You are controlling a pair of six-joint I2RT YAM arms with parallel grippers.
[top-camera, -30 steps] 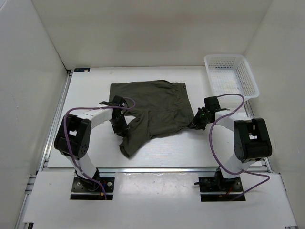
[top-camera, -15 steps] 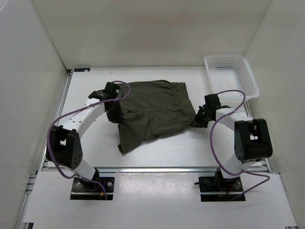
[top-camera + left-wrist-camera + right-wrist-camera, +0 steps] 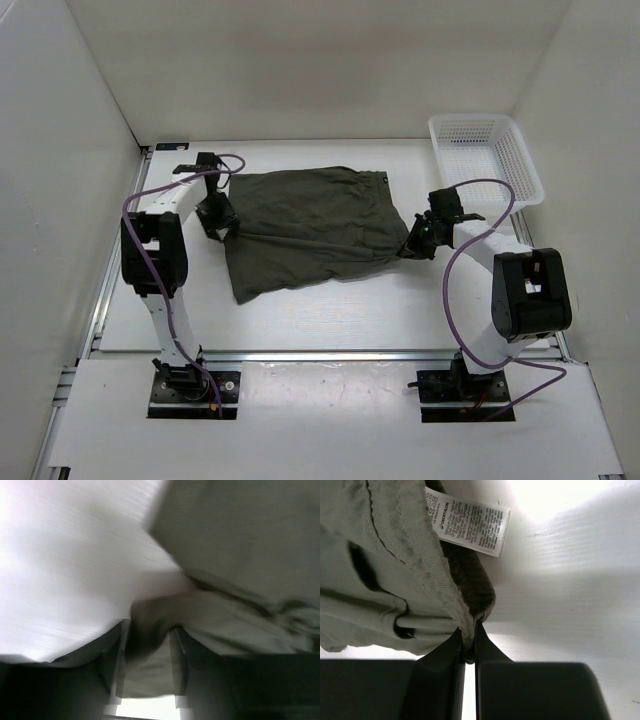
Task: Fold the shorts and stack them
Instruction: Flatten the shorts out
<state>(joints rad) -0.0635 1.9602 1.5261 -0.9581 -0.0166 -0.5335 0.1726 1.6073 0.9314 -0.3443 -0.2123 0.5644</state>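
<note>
- Since half a second ago the left gripper [image 3: 213, 220] has swung outward and away from the arm bases. It has drawn the left edge of the shorts [image 3: 310, 225] with it, so the cloth now lies wider and flatter than before.
- The right gripper [image 3: 417, 243] has hardly shifted and sits at the right edge of the shorts.
- The shorts lie on the tabletop [image 3: 330, 320] about midway between the two arms. One corner trails toward the near left.
- Right wrist view: the right gripper [image 3: 466, 641] is pressed together on a thin fold of the ribbed edge of the shorts [image 3: 380, 580]. A white care label [image 3: 467, 522] lies flat on the tabletop [image 3: 560, 580] just beyond the pinch.
- Left wrist view: the picture is blurred. Bunched cloth of the shorts [image 3: 240, 530] fills the gap of the left gripper [image 3: 147, 660], which is opening, with bare tabletop [image 3: 60, 555] to the left.
- A white mesh basket [image 3: 527, 172] stands at the far right corner, apart from the shorts and beyond the right gripper.
- A purple cable [image 3: 478, 186] arcs above the right arm between the gripper and the basket. Another purple cable [image 3: 150, 195] loops along the left arm, beside the left edge of the cloth.
- The left arm's upright links stand just left of the shorts, close to the side wall [image 3: 60, 180].
</note>
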